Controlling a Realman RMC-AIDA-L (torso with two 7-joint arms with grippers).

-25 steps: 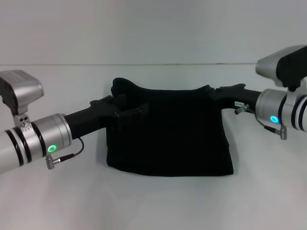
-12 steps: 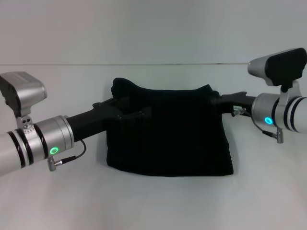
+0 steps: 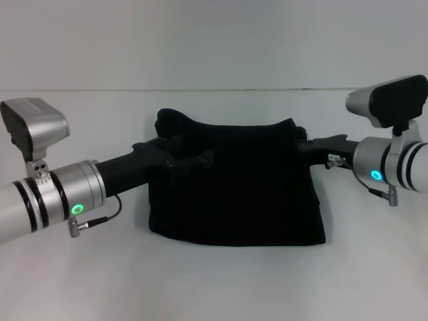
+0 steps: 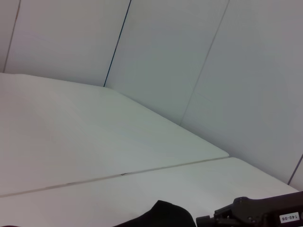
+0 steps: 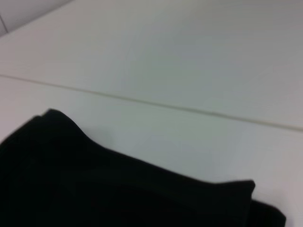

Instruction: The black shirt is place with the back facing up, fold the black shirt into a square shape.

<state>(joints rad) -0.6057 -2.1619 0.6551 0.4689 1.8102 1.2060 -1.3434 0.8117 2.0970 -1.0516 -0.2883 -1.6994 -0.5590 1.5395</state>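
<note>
Black shirt [image 3: 237,190]: soft matte fabric, folded near-square on white table [image 3: 214,281]. Left gripper [image 3: 190,160] over left edge, right gripper [image 3: 304,144] at right corner; grips unclear.

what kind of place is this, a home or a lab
Most likely a lab or test cell, not a home: a bare white table, plain white wall panels, and only a folded black shirt between two robot arms.

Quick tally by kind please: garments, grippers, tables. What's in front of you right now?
Garments: 1, the black shirt, folded on the table.
Grippers: 2, left gripper over the shirt's far left corner, right gripper at its far right corner.
Tables: 1, white table.
Total: 4.
</note>
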